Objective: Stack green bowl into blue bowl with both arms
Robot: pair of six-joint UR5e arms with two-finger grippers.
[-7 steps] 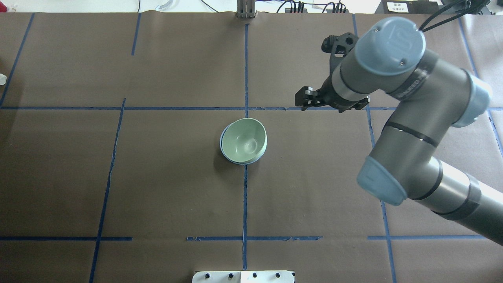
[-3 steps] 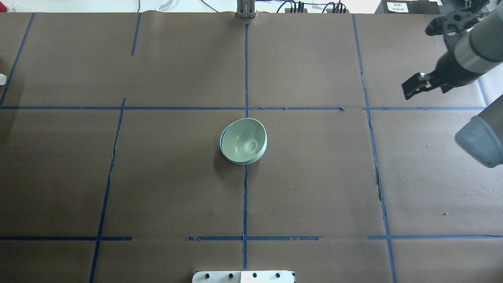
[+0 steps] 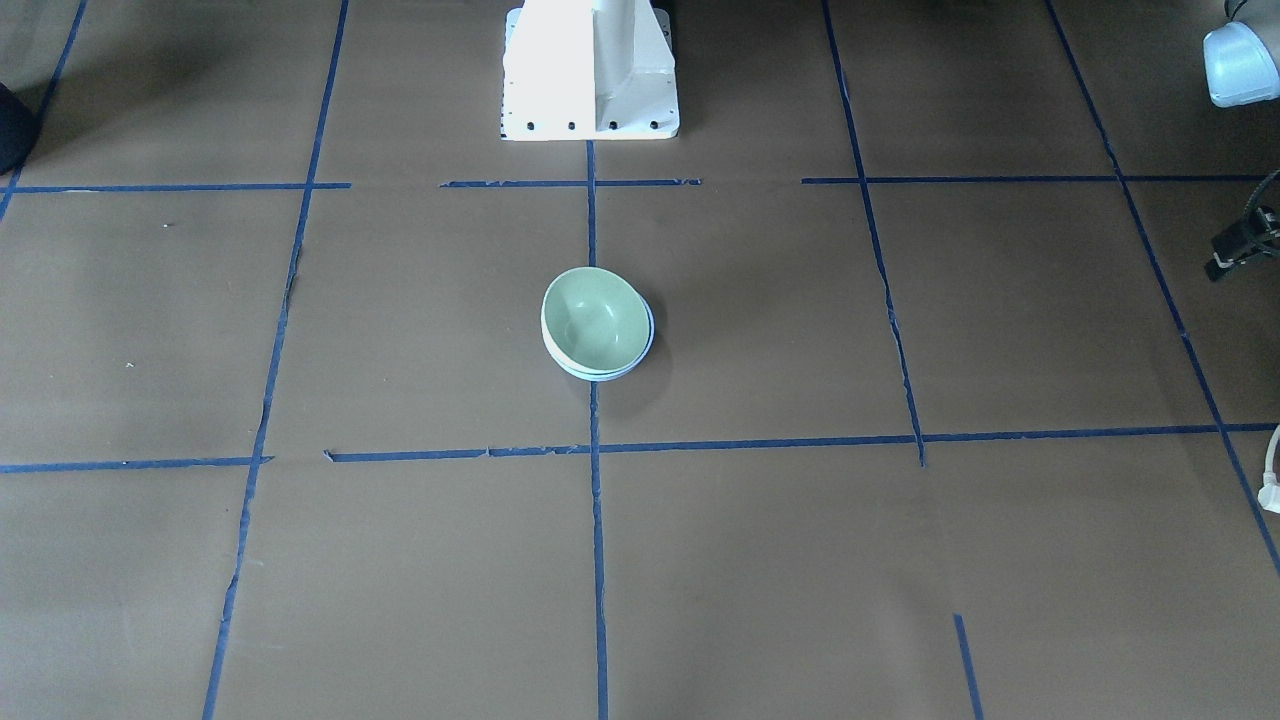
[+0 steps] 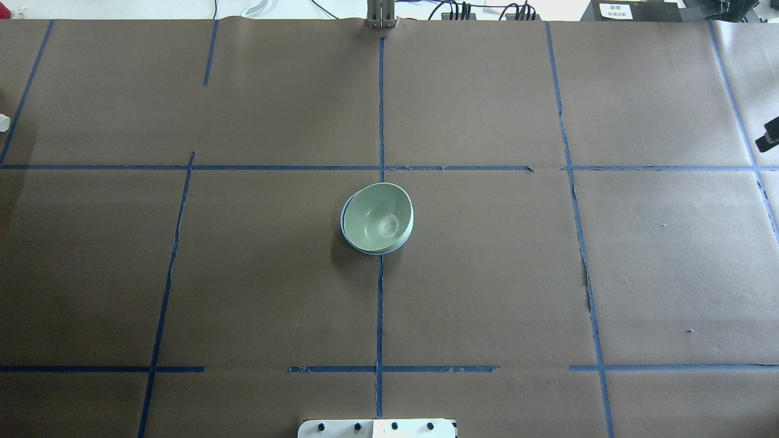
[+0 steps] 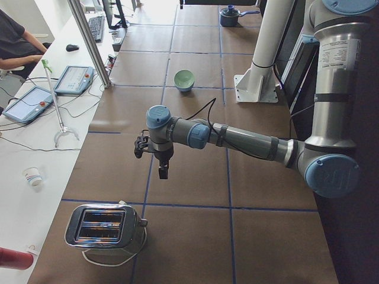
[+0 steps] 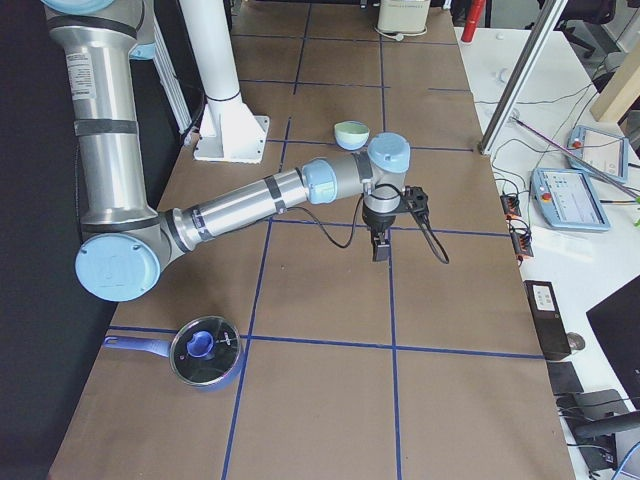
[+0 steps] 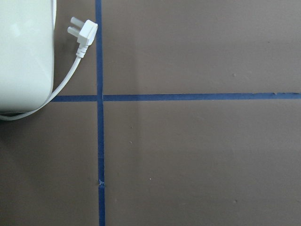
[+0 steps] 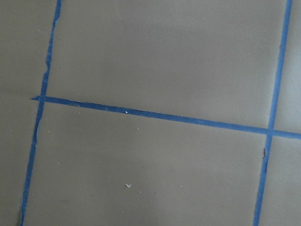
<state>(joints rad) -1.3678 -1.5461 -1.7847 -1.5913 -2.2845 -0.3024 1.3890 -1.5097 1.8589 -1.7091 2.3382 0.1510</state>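
Observation:
The pale green bowl (image 4: pixel 378 218) sits nested in the blue bowl (image 4: pixel 344 233) at the table's middle; only a thin blue rim shows around it. The stack also shows in the front view (image 3: pixel 592 318) and small in both side views (image 5: pixel 184 78) (image 6: pixel 351 132). My right gripper (image 6: pixel 381 247) hangs fingers down over bare table far to the bowls' right, with only its tip at the overhead edge (image 4: pixel 768 137). My left gripper (image 5: pixel 161 171) hangs far to the bowls' left, partly at the front view's edge (image 3: pixel 1238 248). I cannot tell whether either is open or shut. Neither touches a bowl.
A chrome toaster (image 5: pixel 106 228) with a white cord and plug (image 7: pixel 82 33) stands at the table's left end, near the left gripper. A blue lidded pot (image 6: pixel 205 350) sits at the right end. The white robot pedestal (image 3: pixel 590 70) stands behind the bowls. Blue tape lines cross the brown table.
My right arm has pulled away from near the bowls to the right, almost out of the overhead view. The stacked bowls have not moved.

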